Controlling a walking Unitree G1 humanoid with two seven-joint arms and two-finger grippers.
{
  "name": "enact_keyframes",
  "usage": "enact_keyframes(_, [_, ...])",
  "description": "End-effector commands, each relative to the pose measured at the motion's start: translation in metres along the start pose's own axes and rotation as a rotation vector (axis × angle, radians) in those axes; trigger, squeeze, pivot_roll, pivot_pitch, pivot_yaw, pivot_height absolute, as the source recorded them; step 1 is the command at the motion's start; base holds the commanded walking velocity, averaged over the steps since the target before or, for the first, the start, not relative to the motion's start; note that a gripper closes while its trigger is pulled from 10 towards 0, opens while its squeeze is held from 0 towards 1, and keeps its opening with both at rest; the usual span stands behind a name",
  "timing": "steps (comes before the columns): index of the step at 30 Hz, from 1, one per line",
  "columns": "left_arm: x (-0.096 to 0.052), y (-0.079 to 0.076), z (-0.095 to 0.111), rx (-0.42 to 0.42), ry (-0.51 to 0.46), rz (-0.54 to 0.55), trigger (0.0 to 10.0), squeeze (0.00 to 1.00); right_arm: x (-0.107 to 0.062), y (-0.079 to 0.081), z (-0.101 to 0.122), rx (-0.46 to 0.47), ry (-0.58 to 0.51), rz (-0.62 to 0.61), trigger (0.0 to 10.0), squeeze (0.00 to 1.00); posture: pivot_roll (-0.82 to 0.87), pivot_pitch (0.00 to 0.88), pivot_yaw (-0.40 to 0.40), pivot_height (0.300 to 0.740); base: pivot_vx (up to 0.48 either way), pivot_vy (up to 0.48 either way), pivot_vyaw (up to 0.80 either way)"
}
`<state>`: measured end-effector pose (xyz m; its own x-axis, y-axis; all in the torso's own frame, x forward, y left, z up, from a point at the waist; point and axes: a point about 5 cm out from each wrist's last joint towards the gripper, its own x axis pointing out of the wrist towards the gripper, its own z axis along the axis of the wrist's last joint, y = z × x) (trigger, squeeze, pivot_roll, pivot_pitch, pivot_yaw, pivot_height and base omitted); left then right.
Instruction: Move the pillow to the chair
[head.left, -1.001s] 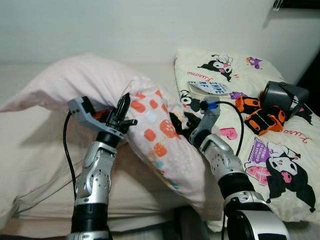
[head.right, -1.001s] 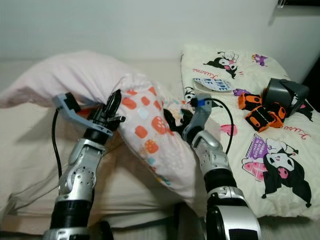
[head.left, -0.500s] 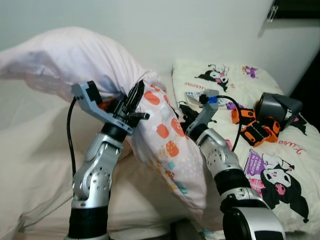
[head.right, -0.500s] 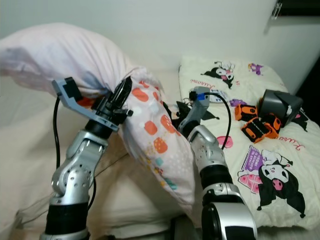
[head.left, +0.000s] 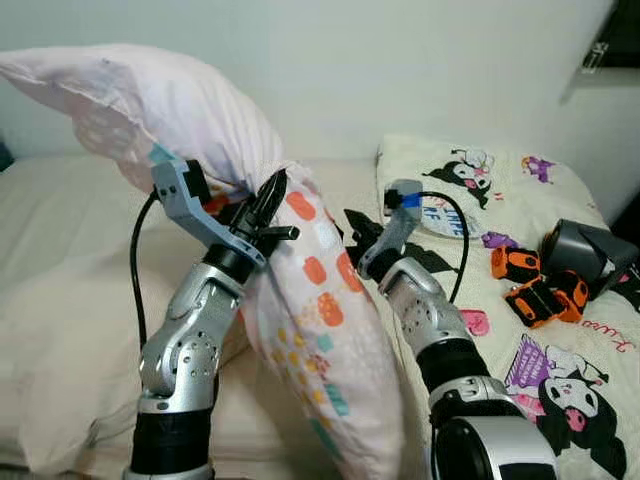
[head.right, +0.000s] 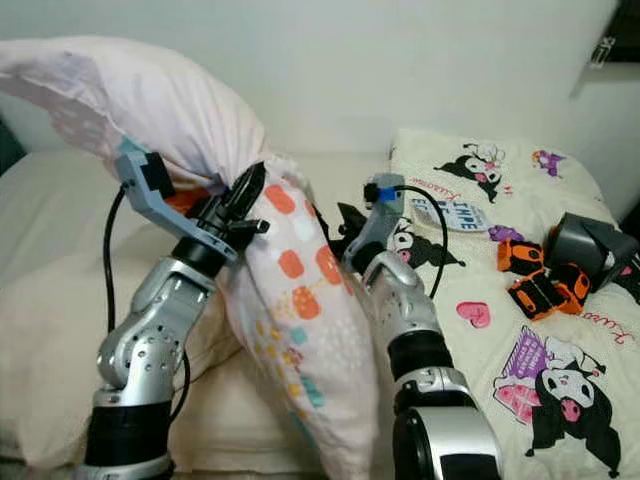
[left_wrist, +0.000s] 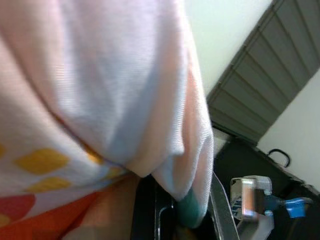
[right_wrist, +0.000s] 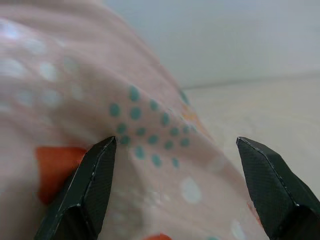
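The pink pillow (head.left: 320, 300), printed with orange and teal shapes, hangs lifted off the bed between my two arms, its upper end (head.left: 130, 100) raised at the left. My left gripper (head.left: 270, 200) points upward at its left side, shut on a fold of the fabric; the left wrist view has that pillow cloth (left_wrist: 100, 90) right against the camera. My right gripper (head.left: 352, 228) presses on the pillow's right side. In the right wrist view its fingers (right_wrist: 90, 185) stand wide open with the dotted pillow (right_wrist: 150, 150) bulging between them.
A cream sheet (head.left: 60, 260) covers the bed below. To the right lies a cartoon-print blanket (head.left: 560, 380) with orange and black toys (head.left: 535, 290) and a grey object (head.left: 585, 250) on it. A white wall (head.left: 400, 70) stands behind.
Both arms have raised the pillow from lying on the bed to hanging upright. The camera has also shifted, so the bed and blanket sit differently in the picture.
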<state>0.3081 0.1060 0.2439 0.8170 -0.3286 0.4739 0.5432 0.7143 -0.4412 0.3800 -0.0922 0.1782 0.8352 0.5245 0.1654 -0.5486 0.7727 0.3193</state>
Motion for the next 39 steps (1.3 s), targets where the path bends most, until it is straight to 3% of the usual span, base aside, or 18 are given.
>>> enact_keyframes(1, [0.005,-0.016,0.011,0.02,-0.07,-0.075,10.0,0.0,0.003,0.01,0.005,-0.031,-0.035,0.051,10.0,0.0,-0.08,0.008,-0.01,0.714,0.0,0.0,0.0])
enact_keyframes(13, [0.011,-0.023,0.019,0.058,-0.105,-0.07,10.0,0.0,0.006,0.026,0.011,-0.074,-0.061,0.157,10.0,0.0,-0.07,0.0,-0.015,0.714,0.0,0.0,0.76])
enact_keyframes(24, [0.01,-0.009,0.01,0.147,-0.065,0.039,10.0,0.0,0.007,0.036,0.003,-0.071,-0.044,0.204,10.0,0.0,-0.06,0.0,-0.019,0.714,0.0,0.0,0.76])
enact_keyframes(26, [0.007,0.002,0.001,0.179,-0.033,0.105,10.0,0.0,0.007,0.043,-0.004,-0.062,-0.024,0.231,10.0,0.0,-0.06,0.0,-0.019,0.714,0.0,0.0,0.76])
enact_keyframes(39, [0.004,0.006,-0.01,0.261,0.009,0.144,10.0,0.0,0.006,0.047,-0.01,-0.058,-0.007,0.254,10.0,0.0,-0.06,0.0,-0.022,0.714,0.0,0.0,0.76])
